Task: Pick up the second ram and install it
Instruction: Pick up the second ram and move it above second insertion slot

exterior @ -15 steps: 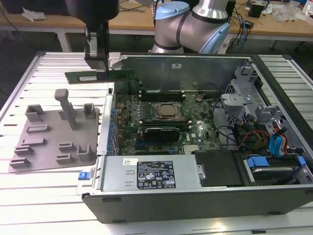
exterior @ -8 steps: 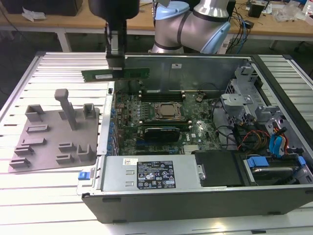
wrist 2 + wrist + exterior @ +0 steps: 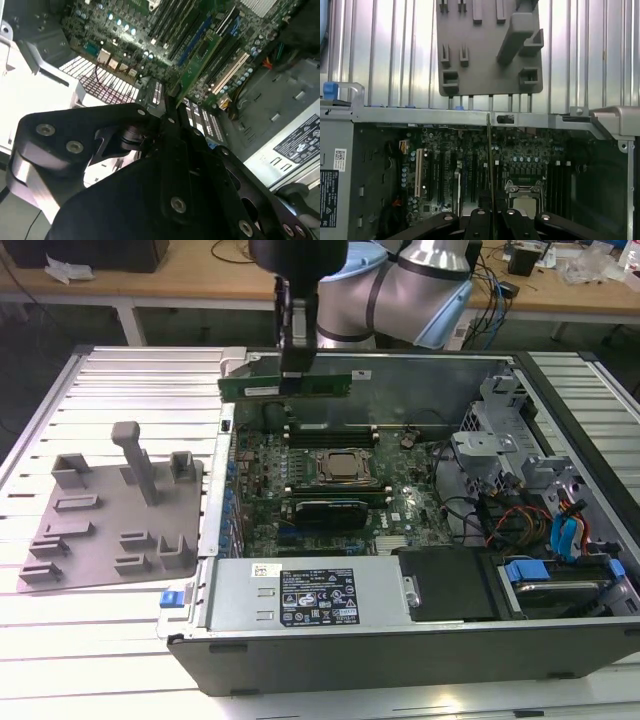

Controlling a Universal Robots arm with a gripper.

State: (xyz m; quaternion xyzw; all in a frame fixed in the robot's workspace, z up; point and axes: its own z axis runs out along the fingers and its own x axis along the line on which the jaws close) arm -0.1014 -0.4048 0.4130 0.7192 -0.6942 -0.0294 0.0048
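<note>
Exterior view first: my gripper (image 3: 293, 378) is clamped on the second ram (image 3: 255, 388), which hangs level in the air above the far edge of the open computer case (image 3: 400, 652), clear of the motherboard (image 3: 405, 502). I judge the pick-up done and the seating not yet done; the stick sits above the black memory slots (image 3: 330, 430) beyond the CPU socket (image 3: 340, 468), touching none of them. The case rests on a slatted metal table (image 3: 120, 390), with a grey parts fixture (image 3: 110, 510) towards the exterior view's left and a wooden bench (image 3: 160, 285) behind. Second wrist view: the green stick (image 3: 199, 66) juts out from between the closed fingers of the gripper (image 3: 167, 107), with the board's slots well below it. First wrist view: I see the stick edge-on as a thin line (image 3: 490, 165) rising from the gripper (image 3: 492, 220), the socket (image 3: 522, 197) just beside it, and the fixture (image 3: 490, 50) on the table beyond the case rim (image 3: 445, 116).
</note>
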